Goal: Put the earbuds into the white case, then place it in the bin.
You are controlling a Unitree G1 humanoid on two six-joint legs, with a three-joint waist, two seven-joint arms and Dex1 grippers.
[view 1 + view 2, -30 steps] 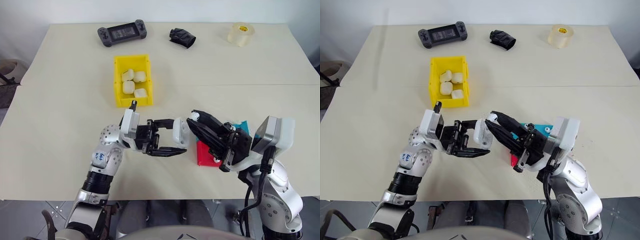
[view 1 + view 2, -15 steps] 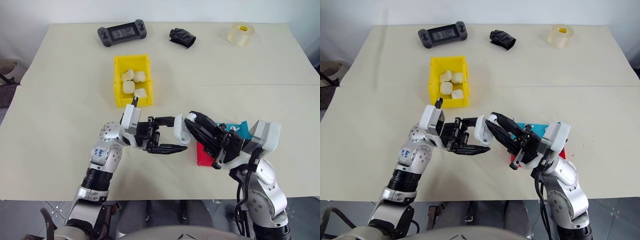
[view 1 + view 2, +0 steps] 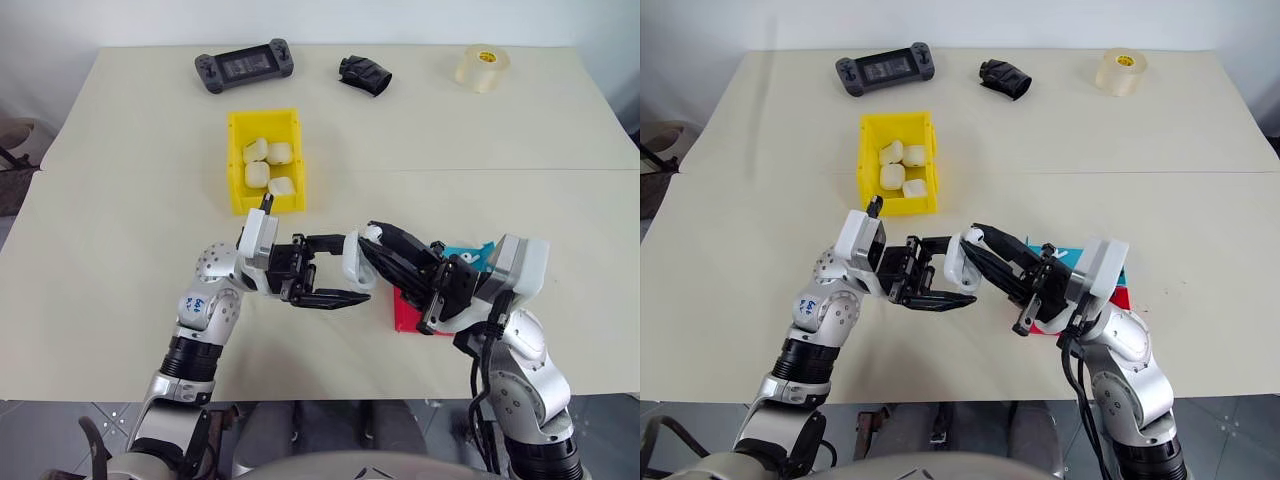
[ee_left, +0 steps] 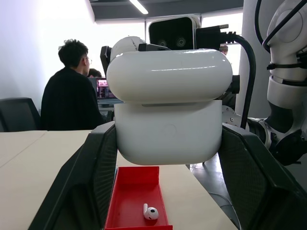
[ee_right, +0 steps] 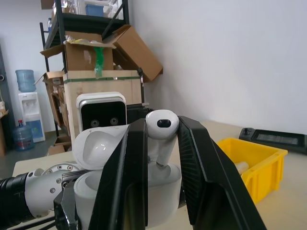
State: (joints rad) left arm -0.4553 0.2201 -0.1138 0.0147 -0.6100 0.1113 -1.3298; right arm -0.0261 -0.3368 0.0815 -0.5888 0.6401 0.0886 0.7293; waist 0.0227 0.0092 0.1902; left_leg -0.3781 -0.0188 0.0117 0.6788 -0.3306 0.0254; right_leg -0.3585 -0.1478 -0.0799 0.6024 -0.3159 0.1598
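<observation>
My left gripper is shut on the white case, holding it above the table with its lid flipped open. My right gripper is shut on one of the earbuds, directly over the case's open base. The earbud's stem reaches down to the base's mouth. A second earbud lies in the red tray below the case. The yellow bin stands further back and to the left on the table and holds several white cases.
The red tray and a teal tray sit under and behind my right arm. A game controller, a black object and a tape roll line the far edge. A person sits in the room beyond.
My right wrist and forearm have shifted left, bringing the earbud slightly closer over the open case. The left gripper and case have kept still.
</observation>
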